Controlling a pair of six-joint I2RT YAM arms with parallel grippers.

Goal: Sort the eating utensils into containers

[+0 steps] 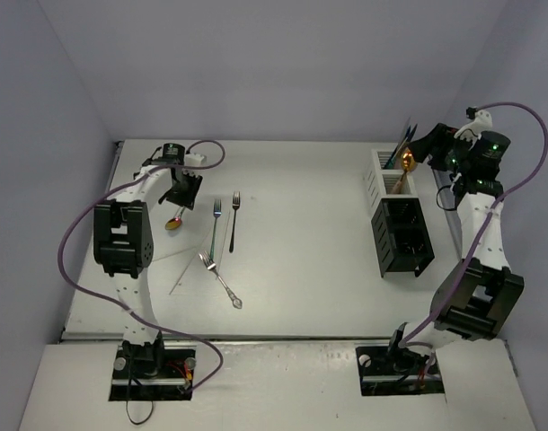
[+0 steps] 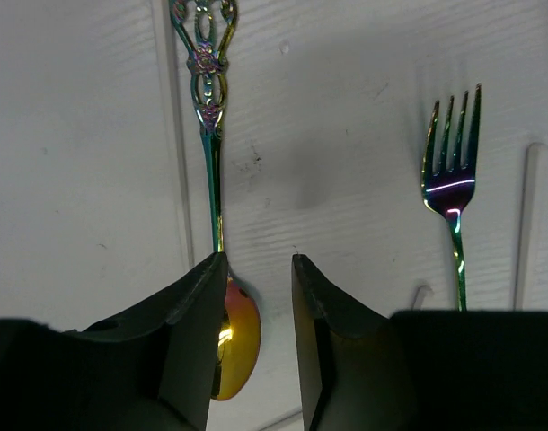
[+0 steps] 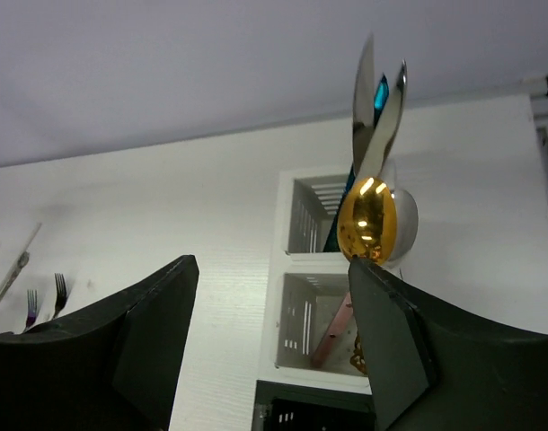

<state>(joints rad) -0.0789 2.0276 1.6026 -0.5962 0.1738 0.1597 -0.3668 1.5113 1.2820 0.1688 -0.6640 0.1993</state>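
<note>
**Left arm.** The left gripper [image 2: 259, 260] had its fingers partly apart and lowered over the rainbow-handled spoon [image 2: 213, 180]. The left finger was still above the neck and gold bowl, while the right finger stood clear of them, so nothing was pinched yet. The spoon lay flat on the counter [image 1: 301, 206] at its far left. Its long axis ran near to far, with the bowl at the near end under the fingers and the ornate handle pointing far. A teal-handled fork [image 2: 451, 180] lay just to its right, parallel, tines far.

**Right arm.** The right gripper [image 3: 272, 262] had its fingers spread wide and held nothing. Just beyond them a gold spoon [image 3: 367, 220] stood upright in the white box [image 3: 296, 269], bowl uppermost, among other upright pieces. The black box [image 1: 404, 238] adjoined it on the near side.

**Step in hand.** This appeared to be the grasp of the next spoon. The fingers would have to close on the thin neck, lift it level, then turn it handle-down over a compartment. A dark fork [image 1: 234, 220], a silver fork [image 1: 220, 278] and a pale stick [image 1: 191, 260] were still unsorted.
</note>
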